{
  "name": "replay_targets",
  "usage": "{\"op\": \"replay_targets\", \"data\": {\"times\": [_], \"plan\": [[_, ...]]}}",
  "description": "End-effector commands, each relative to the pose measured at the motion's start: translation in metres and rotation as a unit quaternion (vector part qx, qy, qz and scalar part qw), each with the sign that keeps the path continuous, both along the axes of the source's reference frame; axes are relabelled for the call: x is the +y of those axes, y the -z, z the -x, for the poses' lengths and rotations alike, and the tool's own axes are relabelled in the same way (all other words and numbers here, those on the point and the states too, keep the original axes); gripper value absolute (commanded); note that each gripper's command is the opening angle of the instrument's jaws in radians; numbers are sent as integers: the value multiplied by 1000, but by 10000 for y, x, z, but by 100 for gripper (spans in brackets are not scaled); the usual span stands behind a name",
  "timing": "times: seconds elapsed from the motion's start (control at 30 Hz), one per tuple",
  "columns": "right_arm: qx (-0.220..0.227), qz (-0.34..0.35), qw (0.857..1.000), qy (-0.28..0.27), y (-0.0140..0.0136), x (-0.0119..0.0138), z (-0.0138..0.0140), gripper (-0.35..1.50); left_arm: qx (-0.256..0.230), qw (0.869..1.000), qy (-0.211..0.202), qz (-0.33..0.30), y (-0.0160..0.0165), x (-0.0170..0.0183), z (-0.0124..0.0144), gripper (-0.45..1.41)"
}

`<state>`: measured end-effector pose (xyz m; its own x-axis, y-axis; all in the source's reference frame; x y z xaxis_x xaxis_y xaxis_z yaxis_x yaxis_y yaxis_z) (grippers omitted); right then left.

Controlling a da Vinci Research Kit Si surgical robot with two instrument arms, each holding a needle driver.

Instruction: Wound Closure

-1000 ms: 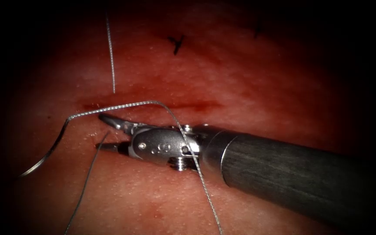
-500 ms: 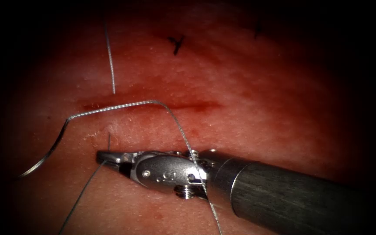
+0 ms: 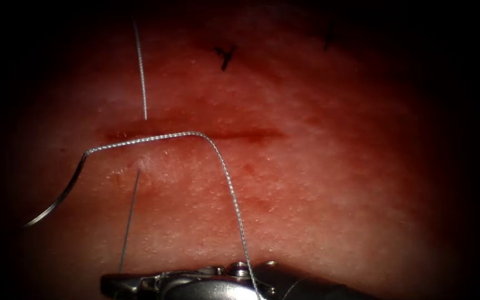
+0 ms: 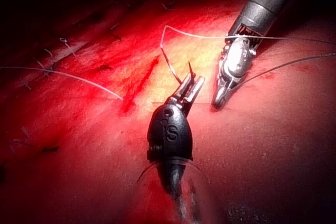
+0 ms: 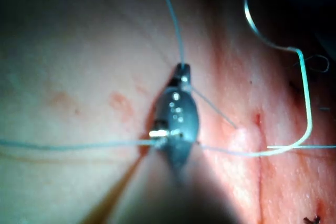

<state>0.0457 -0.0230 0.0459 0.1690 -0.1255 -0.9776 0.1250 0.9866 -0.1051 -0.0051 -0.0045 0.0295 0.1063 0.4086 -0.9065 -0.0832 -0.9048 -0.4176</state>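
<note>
Endoscope view: one tool shows, the right tool, low at the picture's edge. Its fingers are clenched on a thread that rises straight from them to a point in the tissue just below the cut. One needle curves beyond the left end of the cut, out of the tissue, its far end lost in the dark. Three strands can be counted: the one in the fingers, one that runs from the needle's blunt end along the cut and bends down across the right tool, and one that comes from above into the cut. Two dark cut ends sit on the tissue above the cut.

Left wrist view: two tools. The left tool has its fingers closed on the needle near the pointed end, with a short dark tip standing past them. The needle arcs away, clear of the tissue, to where the thread joins it. The right tool is just beside, fingers pressed together, tip down near the tissue, with strands crossing its body.

Right wrist view: the right tool grips one strand at its tip, fingers shut. The needle curves well apart from it, and its thread bends back toward the tool.
</note>
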Motion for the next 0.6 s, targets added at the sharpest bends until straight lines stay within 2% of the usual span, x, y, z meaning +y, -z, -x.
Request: {"op": "replay_targets", "data": {"times": [0.03,0.07,0.1,0.2,0.27,0.3,0.37,0.47,0.6], "plan": [[1,3,1000,0,-2,4,-8,-35,-1,1000,0,1,-6,2,7,-45],[0,-20,1000,-4,-8,24,-6,1,-1,1000,0,1,-6,2,7,-45],[0,-20,1000,-4,-8,24,-6,1,-1,1000,0,1,-6,2,7,-45],[-1,-25,1000,-7,-21,51,-5,36,-1,1000,0,0,-6,2,7,-45],[-5,-20,1000,-12,-33,66,-7,48,-1,1000,0,0,-6,2,6,-45],[-8,-14,1000,-16,-44,78,-9,60,-1,1000,0,0,-6,2,6,-45],[-12,-10,1000,-20,-49,83,-11,65,-1,1000,0,0,-6,2,6,-45],[-23,-6,999,-31,-65,97,-17,95,-1,1000,0,0,-6,2,6,-45],[-30,-5,999,-39,-83,110,-21,100,-1,1000,0,0,-6,2,6,-45]]}}
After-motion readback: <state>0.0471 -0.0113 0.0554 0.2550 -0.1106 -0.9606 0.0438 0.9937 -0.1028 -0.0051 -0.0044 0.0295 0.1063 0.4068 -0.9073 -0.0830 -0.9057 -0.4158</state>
